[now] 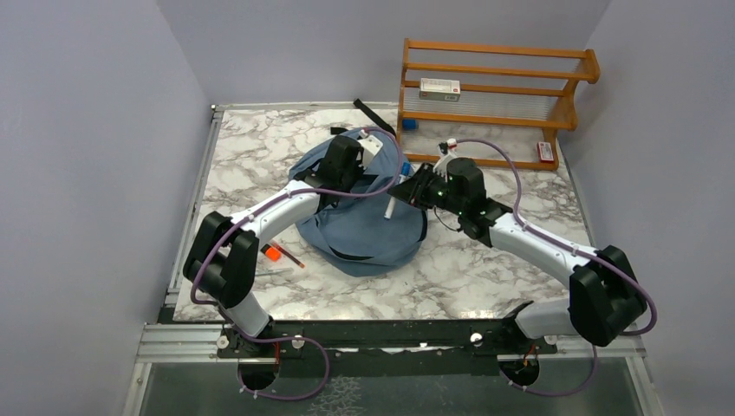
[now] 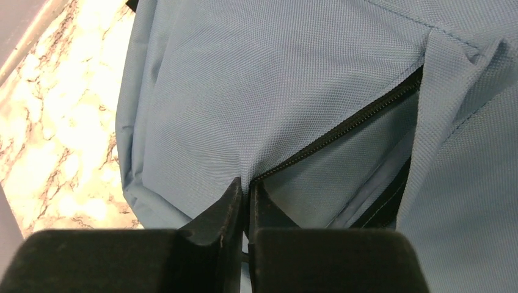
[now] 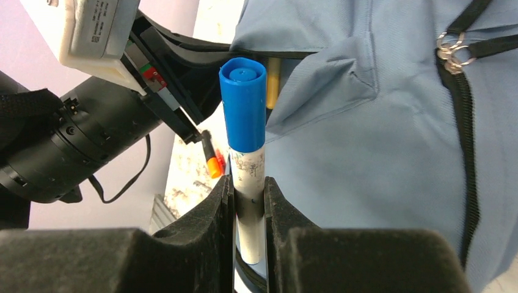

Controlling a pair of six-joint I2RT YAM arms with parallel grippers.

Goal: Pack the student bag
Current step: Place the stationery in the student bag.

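The dusty-blue student bag lies slumped in the middle of the marble table. My left gripper is over its far part; in the left wrist view the gripper is shut on a fold of bag fabric at the end of the dark zipper, holding a pocket open. My right gripper is at the bag's right side. In the right wrist view it is shut on a white marker with a blue cap, held cap up, white end toward the bag. A yellow item shows inside the opening.
A wooden rack stands at the back right with a white box on it and a small red-and-white item at its foot. An orange-capped pen lies left of the bag. A black strap trails behind the bag.
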